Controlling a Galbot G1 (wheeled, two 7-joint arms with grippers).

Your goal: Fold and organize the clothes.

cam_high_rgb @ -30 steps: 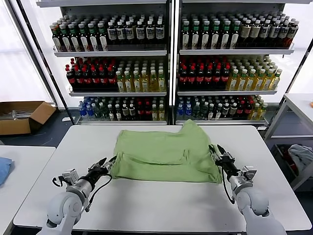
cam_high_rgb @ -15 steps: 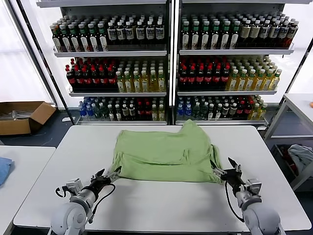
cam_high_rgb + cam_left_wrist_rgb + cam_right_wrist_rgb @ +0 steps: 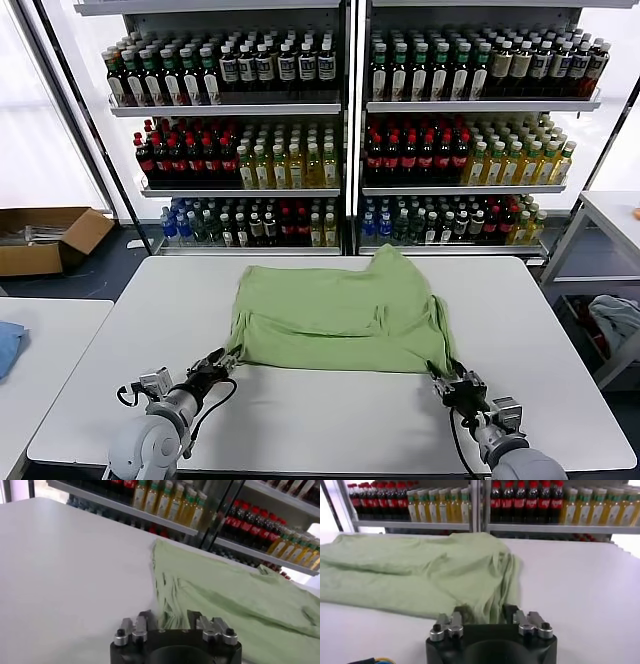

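Two corners of the shirt (image 3: 340, 315) are at my fingertips, and neither is held yet. The shirt lies spread on the white counter (image 3: 330, 420), its near hem toward me and its far edge pointing at the shelves of bottles (image 3: 345, 130).

On the left, my left pincer (image 3: 222, 364) sits low at the near left corner of the hem. From the left wrist view the cloth bunches up at its open fingers (image 3: 145, 622), so I judge it still closing on the shirt, but only on a narrow gather of fabric. If I lift or pull once it shuts, that small pinch could slide out and the corner would drop flat.

On the right, my right pincer (image 3: 452, 385) is at the near right corner. The right wrist view shows a fold of green cloth drawn into the gap, fingers (image 3: 512, 614) still apart on either side, so I take it as still closing on the shirt too. The cloth there is already puckered into ridges; a fold carried forward from it may come out crooked.

Soft cotton sags. If one side rises faster than the other, the hem will skew and the fold will land uneven, or drag the whole shirt across the counter.
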